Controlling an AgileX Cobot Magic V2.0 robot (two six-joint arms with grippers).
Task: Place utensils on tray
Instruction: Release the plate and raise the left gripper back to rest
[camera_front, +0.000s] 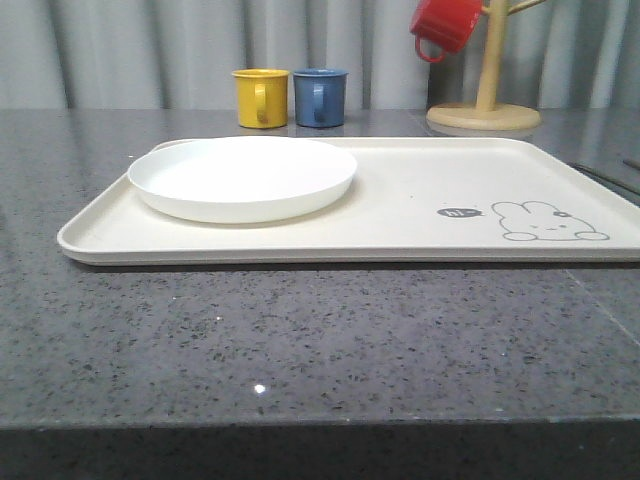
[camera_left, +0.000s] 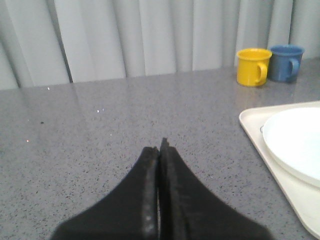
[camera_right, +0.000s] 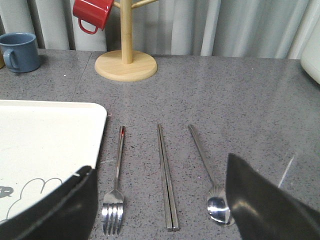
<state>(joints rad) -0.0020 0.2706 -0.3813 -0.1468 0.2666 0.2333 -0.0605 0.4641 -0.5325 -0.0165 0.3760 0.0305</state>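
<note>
— Nearest the right wrist camera, what is seen?

— Black fingers of the right gripper (camera_right: 157, 200) are held wide apart, with nothing between them but the grey speckled countertop (camera_right: 240, 110). Below the gap, three utensils are laid side by side on the stone: a silver fork (camera_right: 116, 187), a pair of flat metal chopsticks (camera_right: 166, 175) and a silver spoon (camera_right: 210, 172). The fork lies just beside the edge of the cream tray (camera_right: 45, 135), not on it; the spoon's bowl is partly hidden by one finger.

— And the left gripper (camera_left: 160, 147)?

— Its fingers are pressed together, empty, above bare countertop, with the tray's corner off to one side.

— What is carried by the tray?

— In the front view, a round white plate (camera_front: 243, 177) is seen resting on the tray's left half, and a grey rabbit drawing (camera_front: 548, 222) is printed near the right end.

— What stands behind?

— A yellow mug (camera_front: 260, 97) and a blue mug (camera_front: 320, 96) are set close together past the tray, and a red mug (camera_front: 445, 25) is hung on a wooden mug tree (camera_front: 485, 100).
</note>
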